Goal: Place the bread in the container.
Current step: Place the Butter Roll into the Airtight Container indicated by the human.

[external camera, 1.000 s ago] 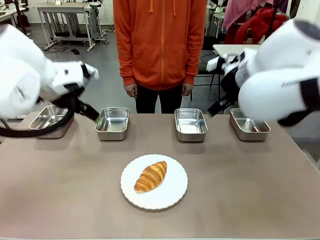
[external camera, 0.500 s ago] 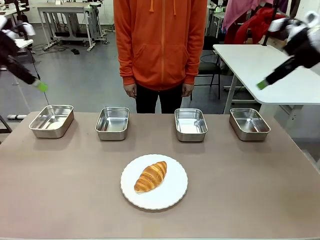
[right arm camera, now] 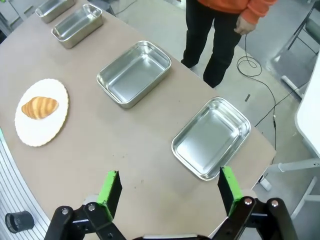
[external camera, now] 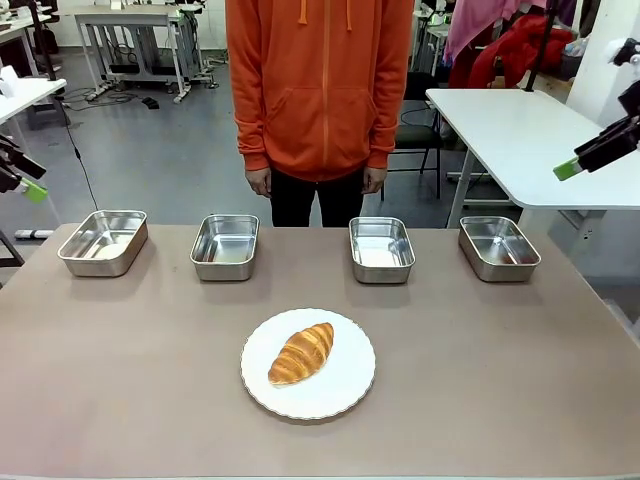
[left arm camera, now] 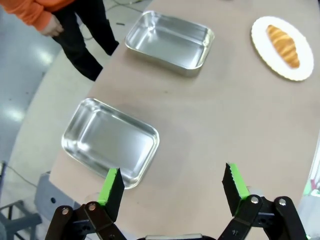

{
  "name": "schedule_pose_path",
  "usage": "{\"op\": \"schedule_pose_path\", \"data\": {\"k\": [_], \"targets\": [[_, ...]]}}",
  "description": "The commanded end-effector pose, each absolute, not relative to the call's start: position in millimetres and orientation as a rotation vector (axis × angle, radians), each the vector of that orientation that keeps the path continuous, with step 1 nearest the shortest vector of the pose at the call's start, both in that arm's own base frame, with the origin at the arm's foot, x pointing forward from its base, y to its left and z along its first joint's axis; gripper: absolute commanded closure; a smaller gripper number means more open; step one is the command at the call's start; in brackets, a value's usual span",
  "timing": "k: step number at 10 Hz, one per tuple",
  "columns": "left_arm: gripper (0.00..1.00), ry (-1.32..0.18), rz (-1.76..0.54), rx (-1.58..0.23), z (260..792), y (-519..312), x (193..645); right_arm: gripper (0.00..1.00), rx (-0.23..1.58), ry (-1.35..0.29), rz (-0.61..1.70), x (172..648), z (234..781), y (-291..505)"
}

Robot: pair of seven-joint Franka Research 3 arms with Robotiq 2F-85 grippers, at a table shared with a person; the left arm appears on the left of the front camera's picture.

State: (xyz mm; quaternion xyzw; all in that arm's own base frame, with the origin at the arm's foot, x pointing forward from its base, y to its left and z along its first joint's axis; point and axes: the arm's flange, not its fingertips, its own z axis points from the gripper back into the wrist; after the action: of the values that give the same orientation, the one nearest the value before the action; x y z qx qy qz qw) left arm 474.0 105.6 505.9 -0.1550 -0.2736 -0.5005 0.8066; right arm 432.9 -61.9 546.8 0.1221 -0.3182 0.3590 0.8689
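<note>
Currently the bread [external camera: 301, 353], a golden-brown crescent with ridged flaky layers, lies on a round white plate [external camera: 345, 392] with a finely scalloped rim, near the front middle of the matte brown table [external camera: 500, 380]. Its long axis runs from 7 to 1 o'clock. Nothing touches it.

Beyond the plate, four identical containers stand in a row along the far edge: shallow rectangular pans of shiny steel with rounded corners and rolled rims. From the plate they lie at 10 o'clock [external camera: 103, 241], 11 o'clock [external camera: 225, 245], 1 o'clock [external camera: 381, 248] and 2 o'clock [external camera: 498, 247]. All look empty, and nothing marks one out from the others.

A person [external camera: 320, 90] in an orange hooded top stands behind the table at 12 o'clock, arms down. The picture's top edge cuts off the shoulders and the table hides the lower legs.

Left gripper [left arm camera: 172, 182]: black fingers spread wide, ribbed green pads [left arm camera: 111, 187] holding nothing, above the table's left end. Right gripper [right arm camera: 170, 187]: fingers likewise wide apart, pads [right arm camera: 227, 182] bare, above the right end. In the front view both hang high at the side edges, at 9 and 3 o'clock, mostly cut off.
</note>
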Motion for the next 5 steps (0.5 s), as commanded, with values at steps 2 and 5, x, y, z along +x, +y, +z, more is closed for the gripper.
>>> {"op": "schedule_pose_path", "data": {"k": [2, 5], "targets": [[0.0, -0.594, -1.037, -0.371, 514.8, 96.9, 475.1, 0.0, 0.248, -0.66, 0.769, 435.0, 551.6, -57.1], [0.0, -0.653, -0.999, -0.378, 518.9, 113.4, 480.6, 0.0, 0.317, -0.691, 0.773, 449.3, 567.2, -88.5]]}}
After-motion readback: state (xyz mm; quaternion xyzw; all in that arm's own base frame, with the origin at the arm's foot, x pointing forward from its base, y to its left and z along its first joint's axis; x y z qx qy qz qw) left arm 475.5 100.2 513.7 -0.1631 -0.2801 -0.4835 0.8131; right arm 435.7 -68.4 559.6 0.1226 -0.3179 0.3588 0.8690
